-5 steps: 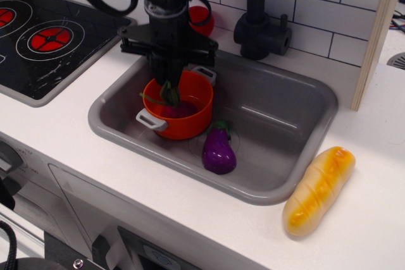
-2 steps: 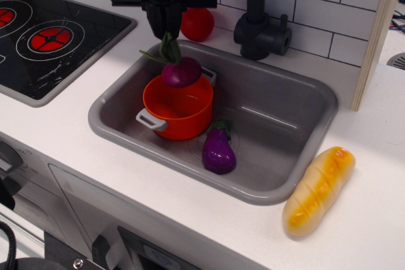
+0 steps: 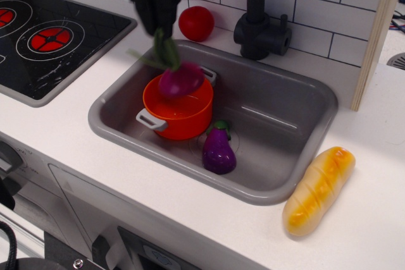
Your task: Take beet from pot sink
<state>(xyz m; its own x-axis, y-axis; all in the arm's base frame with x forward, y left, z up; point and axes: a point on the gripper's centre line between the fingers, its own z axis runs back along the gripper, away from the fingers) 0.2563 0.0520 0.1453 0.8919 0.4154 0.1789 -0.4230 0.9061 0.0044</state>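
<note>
1. The gripper (image 3: 158, 24) is clamped on the beet's (image 3: 180, 81) green stalks.
2. The beet hangs above the orange pot (image 3: 178, 117), clear of it.
3. Left: setting it down outside the sink (image 3: 285, 118).

My gripper (image 3: 158, 24) hangs straight down from the top edge of the view, black crossbar level above it, its dark fingers (image 3: 166, 14) pinched close together at the tips around thin green stalks, the arm itself out of sight.
</note>
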